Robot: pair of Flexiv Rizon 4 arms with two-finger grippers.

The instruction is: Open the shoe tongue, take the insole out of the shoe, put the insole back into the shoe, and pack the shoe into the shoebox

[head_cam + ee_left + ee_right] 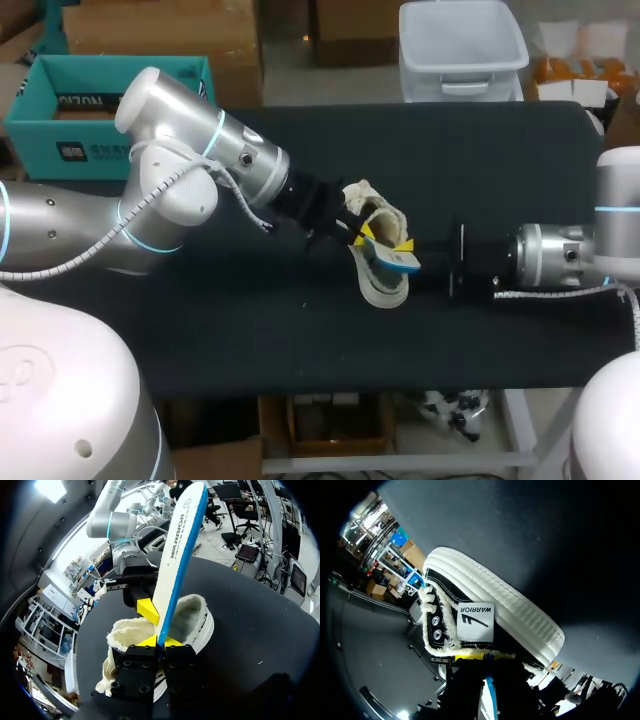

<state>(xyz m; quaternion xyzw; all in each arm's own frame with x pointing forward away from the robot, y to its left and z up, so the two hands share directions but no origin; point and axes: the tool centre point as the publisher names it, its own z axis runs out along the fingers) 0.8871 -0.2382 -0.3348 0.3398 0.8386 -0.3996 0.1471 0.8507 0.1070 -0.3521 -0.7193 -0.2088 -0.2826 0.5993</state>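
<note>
shoe: fleecy lining, ribbed white rubber sole | insole: flat, blue-edged, upright, pinched by left gripper | right gripper: half hidden behind shoe, grip cannot be told

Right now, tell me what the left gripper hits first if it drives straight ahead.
Probably the fleecy lining of the shoe, right ahead of the left gripper, which is shut on the insole. The right gripper sits close beyond; depth is unclear.
</note>
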